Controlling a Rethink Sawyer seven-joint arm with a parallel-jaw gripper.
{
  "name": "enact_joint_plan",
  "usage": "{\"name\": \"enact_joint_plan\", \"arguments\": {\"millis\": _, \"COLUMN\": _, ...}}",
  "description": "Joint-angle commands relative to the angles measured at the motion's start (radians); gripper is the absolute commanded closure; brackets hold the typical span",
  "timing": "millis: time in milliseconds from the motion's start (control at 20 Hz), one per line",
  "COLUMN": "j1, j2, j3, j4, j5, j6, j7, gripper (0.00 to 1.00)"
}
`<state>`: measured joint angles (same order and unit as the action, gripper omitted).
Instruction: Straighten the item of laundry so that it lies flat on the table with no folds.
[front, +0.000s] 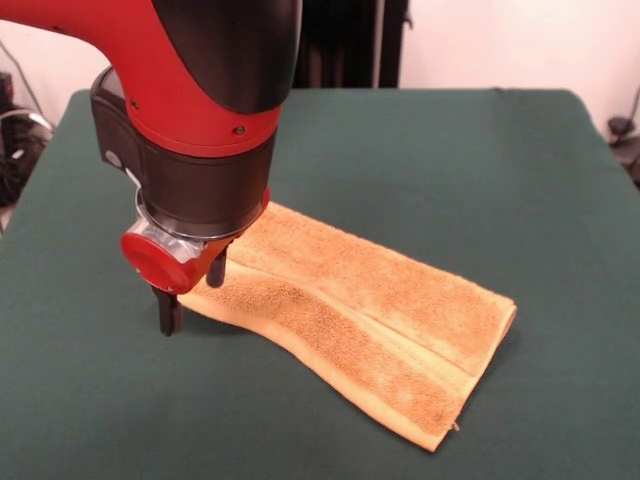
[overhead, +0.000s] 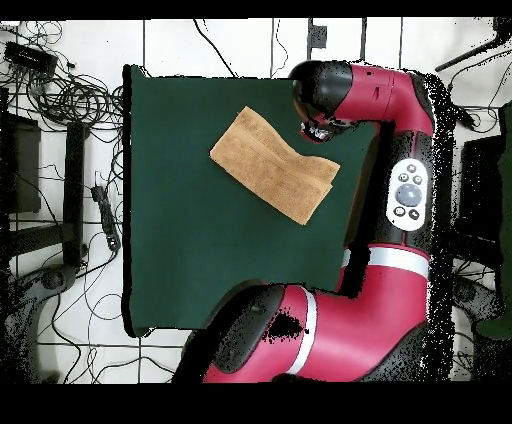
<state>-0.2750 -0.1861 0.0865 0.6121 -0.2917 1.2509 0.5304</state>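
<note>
Looking at the soft, floppy towel (front: 370, 320), you hover near its 9 o'clock edge; the gripper (front: 192, 295) is open, holding nothing, above the desk (front: 450, 160).

Tangled black cables (overhead: 70, 95) are seen on the white tiled floor (overhead: 180, 45) along one side of the overhead view. A black stand (overhead: 72, 195) is laid among them. Dark equipment (front: 345, 40) is seen against the pale wall (front: 500, 40) in the front view.

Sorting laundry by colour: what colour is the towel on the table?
Orange-tan, plain; the towel shows best in the front view.
</note>
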Motion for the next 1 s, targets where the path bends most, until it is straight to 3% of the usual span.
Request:
{"name": "enact_joint_plan", "arguments": {"millis": 50, "j1": 0.028, "j2": 0.041, "j3": 0.063, "j4": 0.136, "j5": -0.018, "j6": 0.064, "j7": -0.053, "gripper": 0.00}}
{"name": "enact_joint_plan", "arguments": {"millis": 500, "j1": 0.019, "j2": 0.083, "j3": 0.082, "j4": 0.073, "j5": 0.009, "j6": 0.224, "j7": -0.046, "gripper": 0.00}}
{"name": "enact_joint_plan", "arguments": {"millis": 1000, "j1": 0.004, "j2": 0.079, "j3": 0.094, "j4": 0.092, "j5": 0.010, "j6": 0.252, "j7": -0.053, "gripper": 0.00}}
